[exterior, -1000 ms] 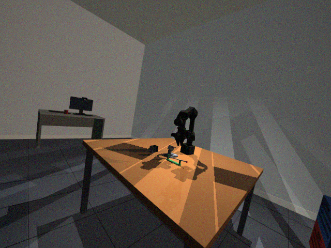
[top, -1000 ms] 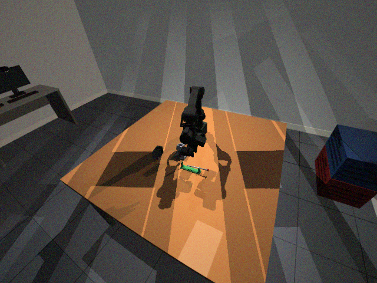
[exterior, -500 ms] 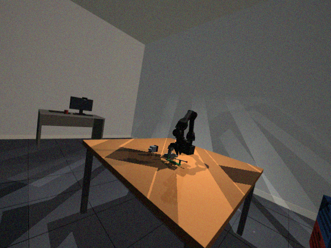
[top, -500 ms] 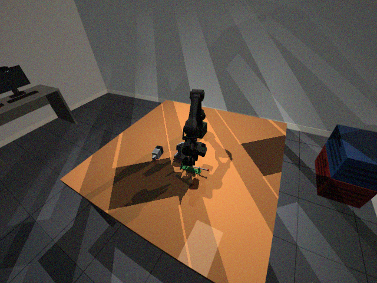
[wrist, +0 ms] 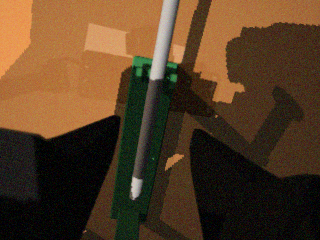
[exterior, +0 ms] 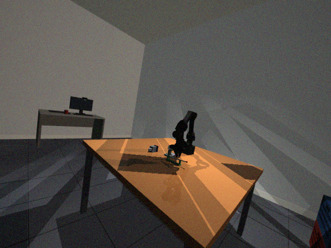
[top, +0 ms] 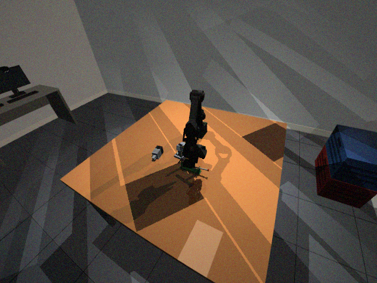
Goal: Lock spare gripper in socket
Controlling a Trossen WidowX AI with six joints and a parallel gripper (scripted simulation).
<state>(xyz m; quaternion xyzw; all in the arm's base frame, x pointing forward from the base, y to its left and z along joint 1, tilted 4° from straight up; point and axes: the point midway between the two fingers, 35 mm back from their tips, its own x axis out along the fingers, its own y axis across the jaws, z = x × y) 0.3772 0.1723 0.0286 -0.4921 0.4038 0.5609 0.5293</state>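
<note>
The lock pin (top: 204,168) (exterior: 183,160) (wrist: 145,130) lies out of the socket, lengthwise over a green rack (top: 198,172) (wrist: 124,170). Its red head points away from the grey mount (top: 180,148) (exterior: 169,149). The spare gripper (top: 156,152) (exterior: 153,148), grey with a black end, lies on the table left of the mount. My gripper (wrist: 156,131) (exterior: 178,155) is partly open and points down over the rack. In the wrist view the pin runs between the fingers, with space on both sides. The arm partly hides the mount and rack in the top view.
The orange tabletop (top: 237,194) (exterior: 149,184) carries strong shadows and light bands. The mount stands close to the left of my gripper. A desk with a monitor (exterior: 80,103) and the blue and red crates (top: 350,164) stand off the table.
</note>
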